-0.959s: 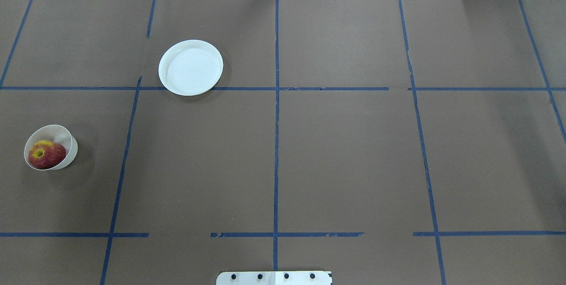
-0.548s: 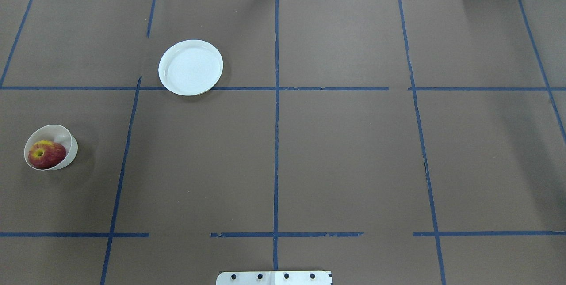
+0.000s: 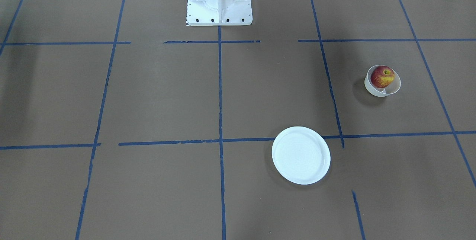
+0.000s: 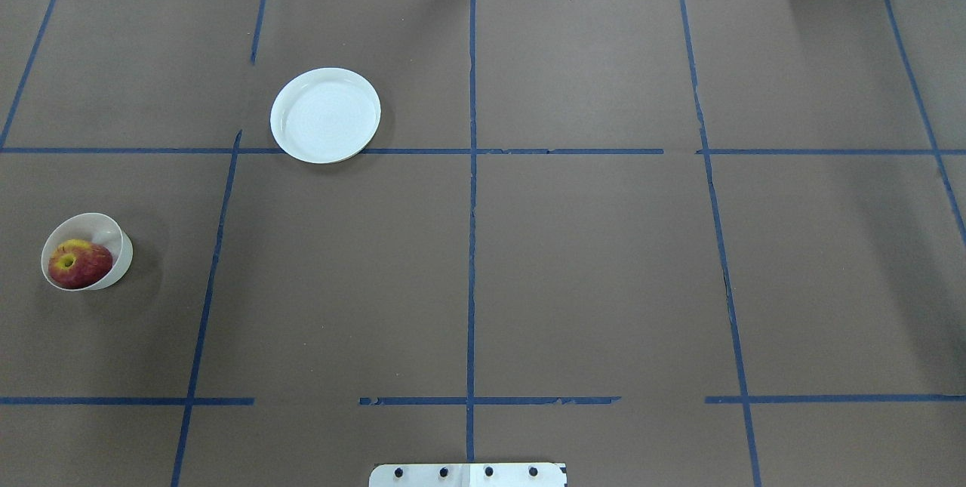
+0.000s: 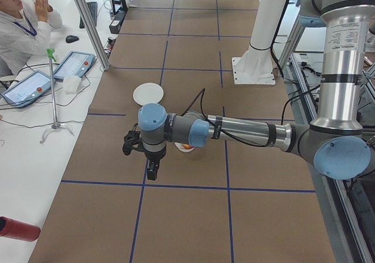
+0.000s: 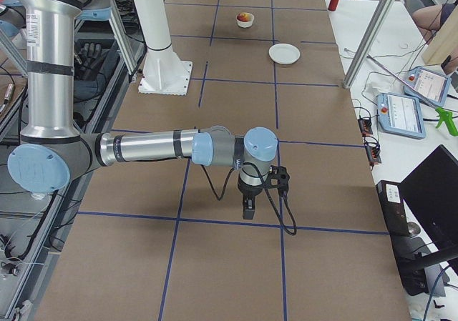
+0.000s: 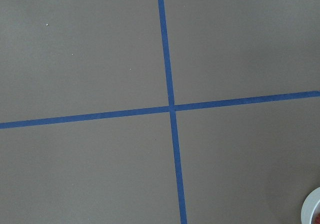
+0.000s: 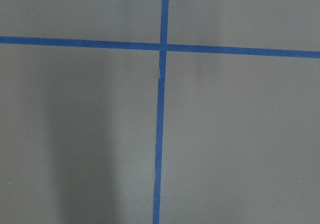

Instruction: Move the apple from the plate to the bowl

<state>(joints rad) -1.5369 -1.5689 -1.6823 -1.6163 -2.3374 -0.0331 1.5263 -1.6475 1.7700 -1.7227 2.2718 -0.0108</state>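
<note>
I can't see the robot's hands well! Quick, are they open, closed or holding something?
Left gripper: cannot be told; only a side view shows it.
Right gripper: cannot be told either.

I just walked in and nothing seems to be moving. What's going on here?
Nothing is being handled right now. The apple already sits in the bowl, and the plate lies empty some way off. The left gripper hangs in the air near the bowl, and the right gripper hangs far from both dishes. Neither touches the apple, but the side views do not show whether they are open or closed.
</note>
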